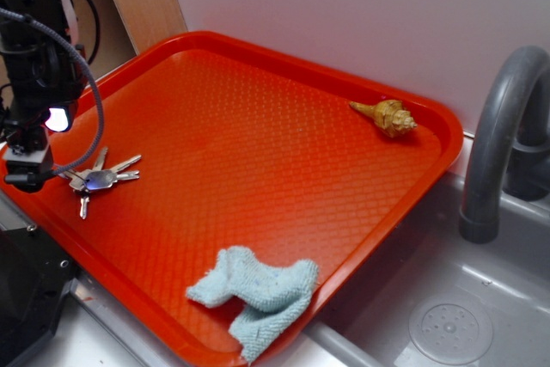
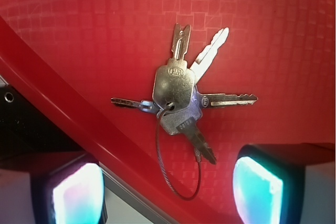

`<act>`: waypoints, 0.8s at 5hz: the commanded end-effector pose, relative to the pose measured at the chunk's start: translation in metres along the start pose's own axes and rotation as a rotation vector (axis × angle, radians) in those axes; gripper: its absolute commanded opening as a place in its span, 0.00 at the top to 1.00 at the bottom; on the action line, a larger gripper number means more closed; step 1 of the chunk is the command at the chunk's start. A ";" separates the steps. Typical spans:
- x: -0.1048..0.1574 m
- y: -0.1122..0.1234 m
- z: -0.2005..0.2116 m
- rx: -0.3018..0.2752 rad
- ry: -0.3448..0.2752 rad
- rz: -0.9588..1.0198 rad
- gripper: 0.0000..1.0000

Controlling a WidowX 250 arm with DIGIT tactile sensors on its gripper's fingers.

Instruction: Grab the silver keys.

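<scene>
Down at the left end of the red cafeteria tray, the silver keys lie flat on the textured surface, close to the tray's near-left rim. From the wrist view the bunch shows about five keys fanned out like spokes — one pointing up, one up and to the right, one straight right, one down-right and a thin one to the left — all threaded on a thin wire ring that loops off toward the rim.

The gripper hangs over the tray's left edge, just beside the keys and a little to their left, its black arm rising out of frame. Its two fingertips appear at the bottom corners of the wrist view, glowing pale blue-white, well apart from each other — the jaws are spread, with nothing between them. The keys lie ahead of the fingers rather than between them, and no contact shows.

Elsewhere on the tray, a tan spiral seashell rests near the far right corner, and a crumpled light-blue cloth lies at the near edge. To the right of the tray stand a grey sink basin and a grey faucet.
</scene>
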State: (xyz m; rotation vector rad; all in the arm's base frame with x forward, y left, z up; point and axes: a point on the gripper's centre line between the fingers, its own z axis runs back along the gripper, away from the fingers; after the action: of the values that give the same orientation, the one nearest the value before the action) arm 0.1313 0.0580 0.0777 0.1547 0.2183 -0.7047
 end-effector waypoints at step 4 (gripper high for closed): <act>-0.006 -0.003 -0.070 -0.041 0.203 -0.007 1.00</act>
State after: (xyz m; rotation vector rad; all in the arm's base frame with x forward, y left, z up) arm 0.1151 0.0738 0.0159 0.2004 0.4768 -0.7477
